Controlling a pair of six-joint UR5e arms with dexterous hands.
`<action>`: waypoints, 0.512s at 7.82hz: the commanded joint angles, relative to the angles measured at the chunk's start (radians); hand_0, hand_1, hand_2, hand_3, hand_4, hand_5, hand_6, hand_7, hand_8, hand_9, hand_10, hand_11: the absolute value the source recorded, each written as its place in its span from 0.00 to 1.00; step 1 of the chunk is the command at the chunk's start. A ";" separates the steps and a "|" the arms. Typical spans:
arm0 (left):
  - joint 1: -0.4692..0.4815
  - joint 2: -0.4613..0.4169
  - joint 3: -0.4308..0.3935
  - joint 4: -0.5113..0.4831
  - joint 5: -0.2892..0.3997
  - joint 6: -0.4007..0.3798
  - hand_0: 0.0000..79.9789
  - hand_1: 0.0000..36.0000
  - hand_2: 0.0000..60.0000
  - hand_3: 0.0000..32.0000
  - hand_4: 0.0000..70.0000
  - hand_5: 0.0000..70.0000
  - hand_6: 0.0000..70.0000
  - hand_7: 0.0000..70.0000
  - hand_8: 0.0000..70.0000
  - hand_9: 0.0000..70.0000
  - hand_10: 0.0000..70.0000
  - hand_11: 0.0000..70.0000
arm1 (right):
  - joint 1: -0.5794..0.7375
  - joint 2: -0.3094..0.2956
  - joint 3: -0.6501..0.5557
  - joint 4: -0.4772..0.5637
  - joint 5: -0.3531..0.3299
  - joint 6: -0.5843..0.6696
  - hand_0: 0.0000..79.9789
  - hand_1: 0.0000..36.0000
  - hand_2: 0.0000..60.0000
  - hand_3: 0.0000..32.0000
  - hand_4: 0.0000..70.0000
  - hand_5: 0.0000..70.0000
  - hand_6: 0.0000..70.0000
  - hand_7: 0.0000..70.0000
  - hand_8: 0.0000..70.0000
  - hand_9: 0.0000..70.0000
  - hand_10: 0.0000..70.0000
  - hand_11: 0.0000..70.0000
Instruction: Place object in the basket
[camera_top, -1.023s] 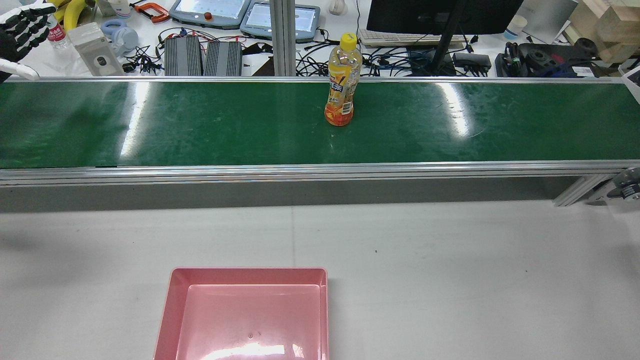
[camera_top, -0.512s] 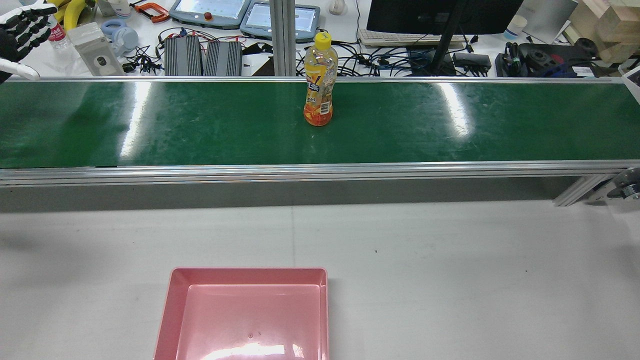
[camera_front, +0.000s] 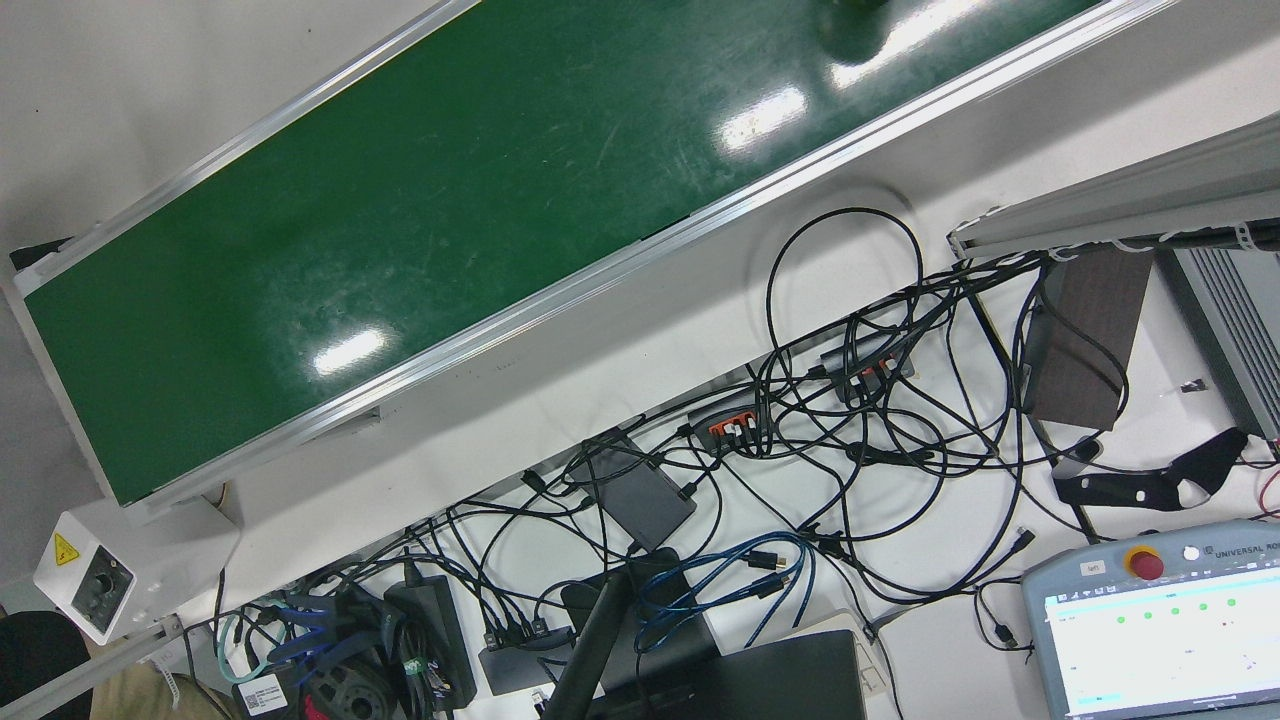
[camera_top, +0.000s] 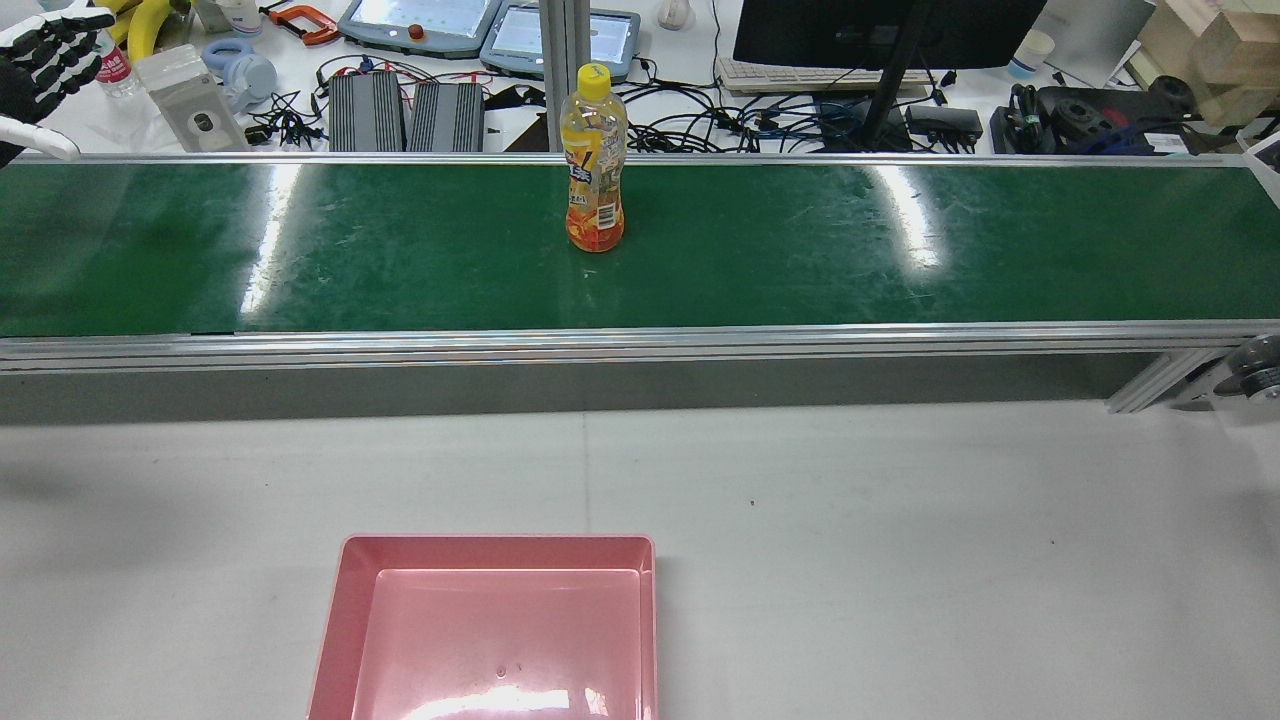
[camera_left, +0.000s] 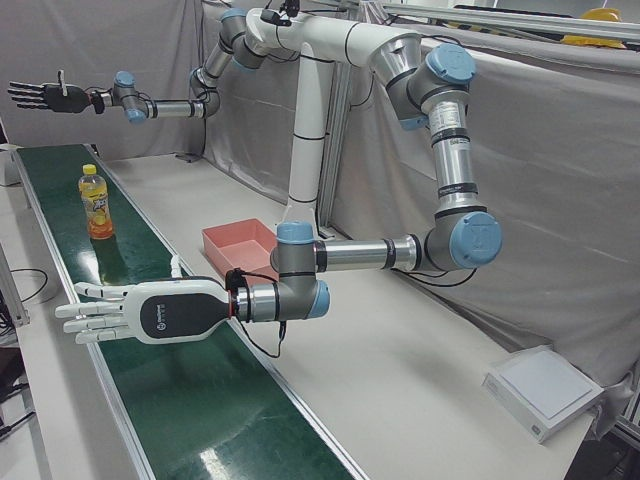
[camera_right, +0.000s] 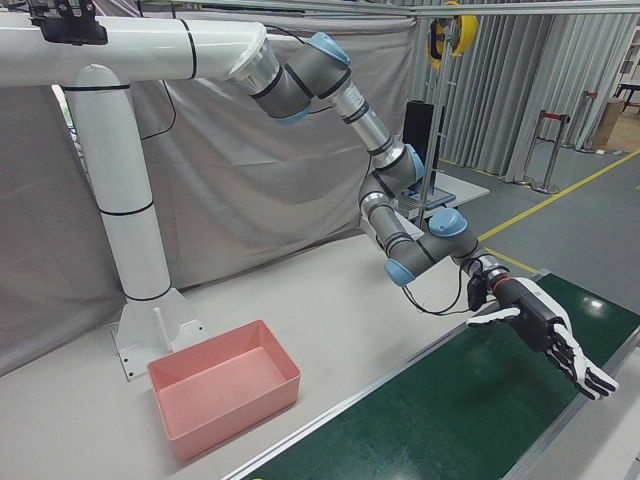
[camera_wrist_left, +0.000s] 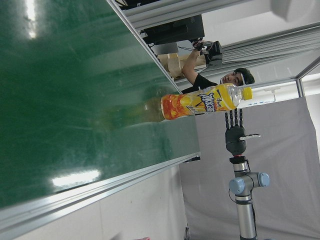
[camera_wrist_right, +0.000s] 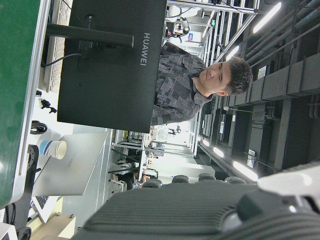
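The bottle (camera_top: 594, 165) stands upright mid-belt on the green conveyor (camera_top: 900, 260), well apart from the pink basket (camera_top: 345, 610) on the worktop. Both the left hand (camera_left: 140, 312) and the right hand (camera_right: 535, 335) hover with fingers spread, holding nothing. Best approach sideways at label height – wrap the body firmly, since a tall bottle tips easily

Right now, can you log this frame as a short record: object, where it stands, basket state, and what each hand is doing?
object: bottle, yellow cap, orange drink
pose: upright on the green belt, untouched
basket: pink, on the white table, holds nothing
left hand: open, fingers spread flat, over the belt, apart from the bottle
right hand: open, over the belt, holding nothing
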 joint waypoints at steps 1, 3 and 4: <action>0.049 -0.048 0.000 0.033 -0.002 0.015 0.74 0.36 0.00 0.00 0.16 0.29 0.00 0.01 0.01 0.01 0.02 0.05 | 0.000 0.000 0.000 0.000 0.000 0.000 0.00 0.00 0.00 0.00 0.00 0.00 0.00 0.00 0.00 0.00 0.00 0.00; 0.090 -0.091 0.000 0.066 -0.002 0.038 0.74 0.36 0.00 0.00 0.15 0.27 0.00 0.00 0.02 0.01 0.01 0.04 | 0.000 0.000 0.000 0.000 0.000 0.000 0.00 0.00 0.00 0.00 0.00 0.00 0.00 0.00 0.00 0.00 0.00 0.00; 0.119 -0.114 0.002 0.078 -0.002 0.044 0.73 0.35 0.00 0.00 0.15 0.26 0.00 0.00 0.02 0.01 0.02 0.05 | 0.000 0.000 0.000 0.000 0.000 0.000 0.00 0.00 0.00 0.00 0.00 0.00 0.00 0.00 0.00 0.00 0.00 0.00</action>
